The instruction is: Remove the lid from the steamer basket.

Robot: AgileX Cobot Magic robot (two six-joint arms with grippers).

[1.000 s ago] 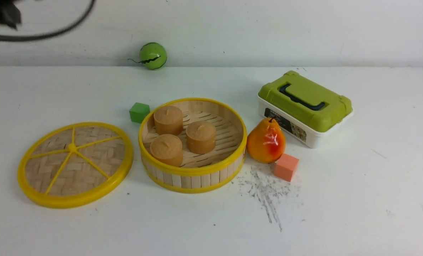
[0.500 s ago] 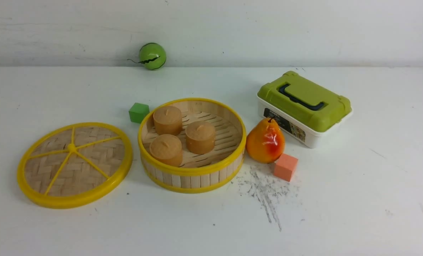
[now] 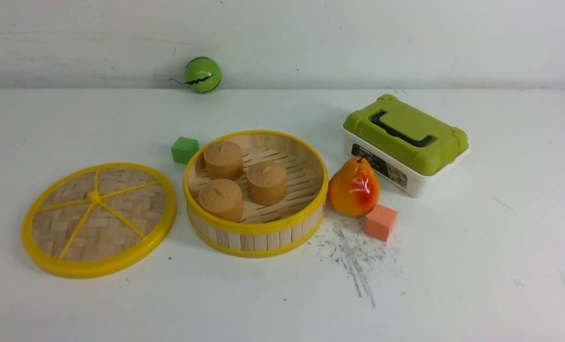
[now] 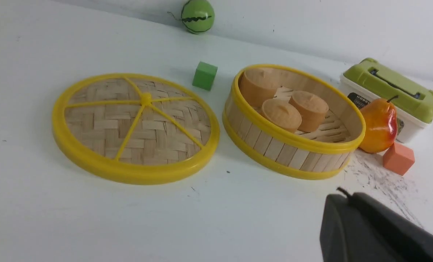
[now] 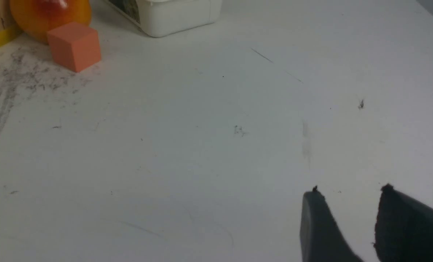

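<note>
- Gone from the front view are the dark arm and cable that crossed its top left corner a second ago; everything on the white bench (image 3: 477,280) lies where it lay.
- The flat round woven-bamboo lid with yellow rim and spokes (image 3: 97,219) lies flat on the bench. It is off the low round steamer basket of wood slats with yellow rims (image 3: 256,236) and just beside it on the robot's left, with a narrow gap between.
- Three tan round cakes (image 3: 267,182) stand inside the open basket.
- Of the left jaws a dark finger (image 4: 369,233) shows, and they are shut together, on nothing. Lid and basket lie ahead of them, the basket nearer, neither touched.
- The right jaws stand apart, two dark fingers (image 5: 316,225) with bench showing between them, gripping nothing.
- Well ahead of the right jaws sit a small orange cube (image 5: 74,45), an orange-red pear (image 5: 51,12) just beside it, and a white box with green lid (image 3: 406,137).
- A small green cube (image 3: 184,150) sits just behind the basket, and a green striped ball (image 3: 202,75) rests at the wall, far from both jaws.
</note>
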